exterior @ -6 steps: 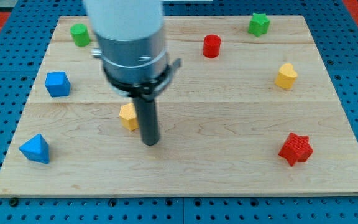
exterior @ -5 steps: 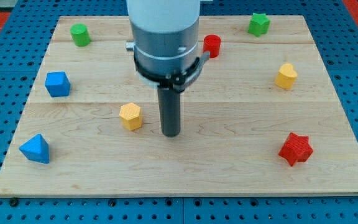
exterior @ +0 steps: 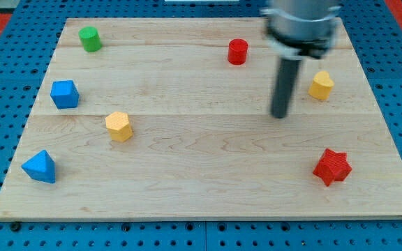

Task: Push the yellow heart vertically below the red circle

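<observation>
The yellow heart lies near the view's right edge of the wooden board. The red circle stands near the view's top, left of the heart and a little higher. My tip is moving across the board, left of and slightly below the yellow heart, apart from it, and right of and below the red circle.
A yellow hexagon lies left of centre. A blue block and a blue pyramid sit at the view's left. A green cylinder is at top left. A red star is at bottom right.
My tip has swept from beside the yellow hexagon to the right and upward, now near the yellow heart. The yellow hexagon has shifted left. The arm now covers the green star.
</observation>
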